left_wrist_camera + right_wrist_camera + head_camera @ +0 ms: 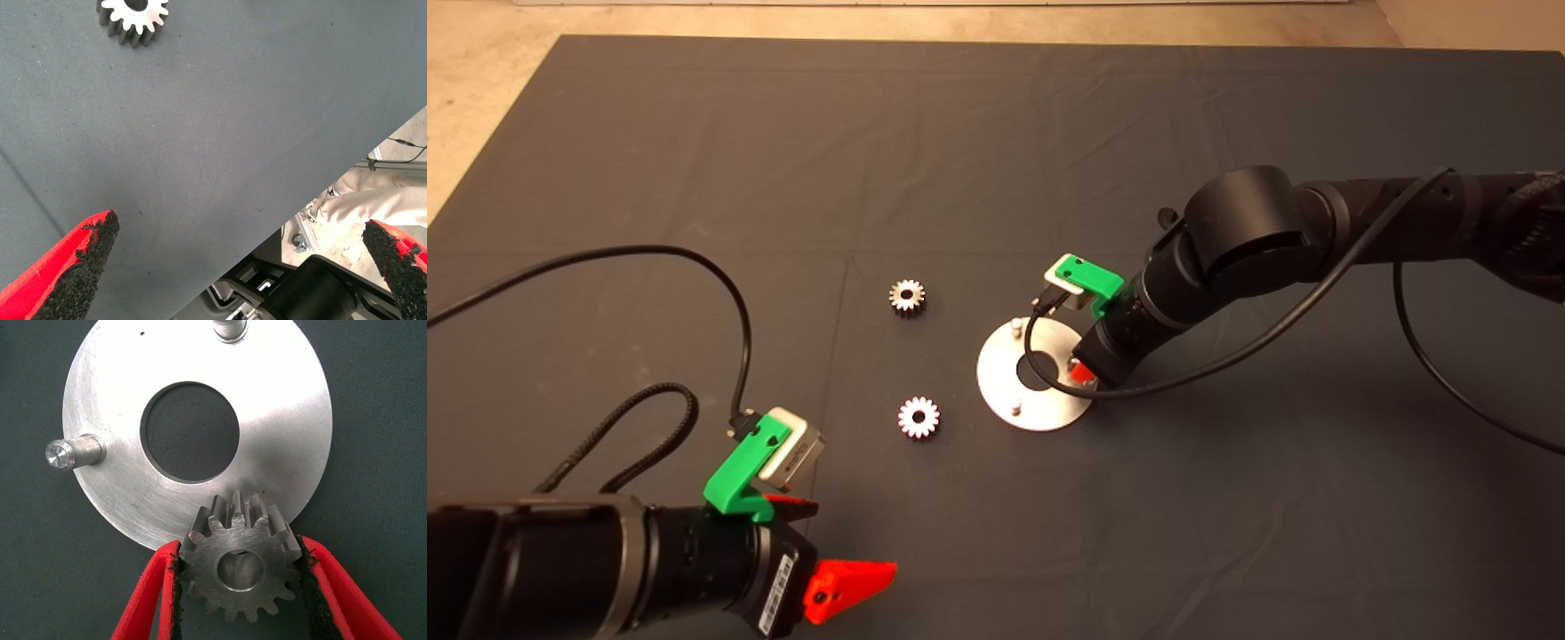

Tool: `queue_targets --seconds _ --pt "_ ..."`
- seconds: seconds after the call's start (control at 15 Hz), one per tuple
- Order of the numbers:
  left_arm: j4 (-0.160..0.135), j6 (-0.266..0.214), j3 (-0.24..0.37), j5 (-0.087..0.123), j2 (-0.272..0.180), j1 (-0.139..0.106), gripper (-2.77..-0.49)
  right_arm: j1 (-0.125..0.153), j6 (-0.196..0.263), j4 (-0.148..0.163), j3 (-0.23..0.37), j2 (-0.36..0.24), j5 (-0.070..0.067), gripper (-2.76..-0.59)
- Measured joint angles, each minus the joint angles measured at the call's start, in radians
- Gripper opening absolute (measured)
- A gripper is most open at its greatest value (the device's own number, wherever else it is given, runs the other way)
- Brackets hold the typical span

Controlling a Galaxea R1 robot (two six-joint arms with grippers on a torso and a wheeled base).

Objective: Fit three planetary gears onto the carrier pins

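The shiny round disc [1034, 391] lies on the mat right of centre. Two bare carrier pins [1016, 326] [1016, 407] stand on it; both also show in the right wrist view [73, 450] [230, 328]. My right gripper [240, 547] is shut on one planetary gear [240, 570] and holds it flat over the disc's [280, 420] rim, where metal shows through the gear's hole. In the head view this gripper [1083, 373] is at the disc's right edge. Two more gears [907, 295] [918, 417] lie left of the disc. My left gripper [845, 551] is open near the front edge.
The left wrist view shows the nearer loose gear [133, 17] on the mat ahead of the open left gripper [240, 267], and the mat's edge with the robot's frame [300, 287] beyond it. Black cables [729, 293] trail over the mat from both wrists.
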Motion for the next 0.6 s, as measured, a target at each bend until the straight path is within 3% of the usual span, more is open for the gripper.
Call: queue_targets --seconds 0.27,0.47,0.6 --pt "0.000 -0.001 0.000 0.000 0.000 0.000 -0.62 0.000 -0.030 0.000 0.000 -0.002 -0.002 -2.41" --pt "0.000 -0.001 0.000 0.000 0.000 0.000 -0.62 0.001 -0.064 0.000 0.000 0.001 -0.021 -2.41" --pt "0.000 -0.001 0.000 0.000 0.000 0.000 -0.62 0.001 -0.067 0.000 0.000 0.001 -0.025 -2.42"
